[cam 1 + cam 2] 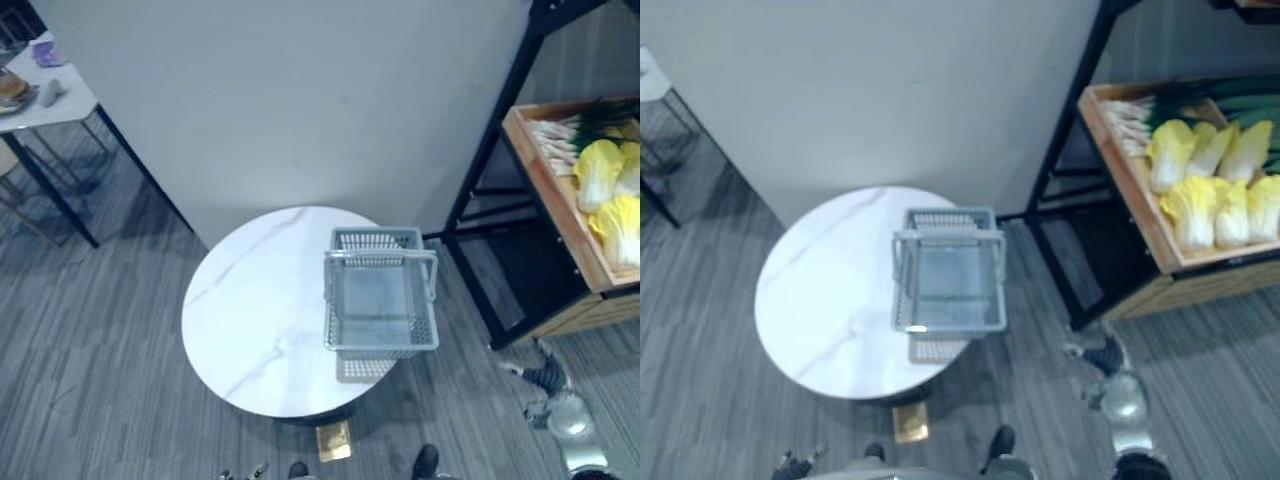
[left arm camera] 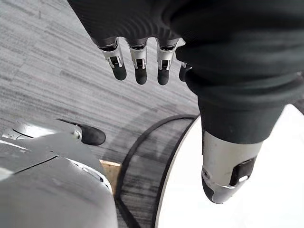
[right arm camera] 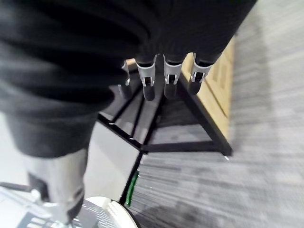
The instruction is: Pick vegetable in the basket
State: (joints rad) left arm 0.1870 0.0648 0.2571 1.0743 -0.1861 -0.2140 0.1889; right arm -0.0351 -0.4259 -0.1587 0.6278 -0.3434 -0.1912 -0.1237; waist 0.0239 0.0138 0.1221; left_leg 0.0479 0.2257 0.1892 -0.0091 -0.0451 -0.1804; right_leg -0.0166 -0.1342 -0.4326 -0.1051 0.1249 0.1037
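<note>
An empty grey mesh basket [image 1: 380, 300] with its handle up stands on the right side of a round white table [image 1: 250, 310]. Yellow cabbages [image 1: 1200, 195] and green leeks [image 1: 1140, 118] lie in a wooden crate [image 1: 1135, 200] on a black shelf to the right. My right hand [image 1: 540, 375] hangs low over the floor between the table and the shelf; its fingers [image 3: 171, 80] are straight and hold nothing. Beside the table's rim, my left hand [image 2: 137, 61] hangs low with relaxed, empty fingers.
The black shelf frame [image 1: 480, 180] stands close to the table's right edge. A light wall [image 1: 300, 100] runs behind the table. Another table [image 1: 50, 100] with small items is at the far left. A small wooden block [image 1: 333, 440] lies on the floor by the round table's base.
</note>
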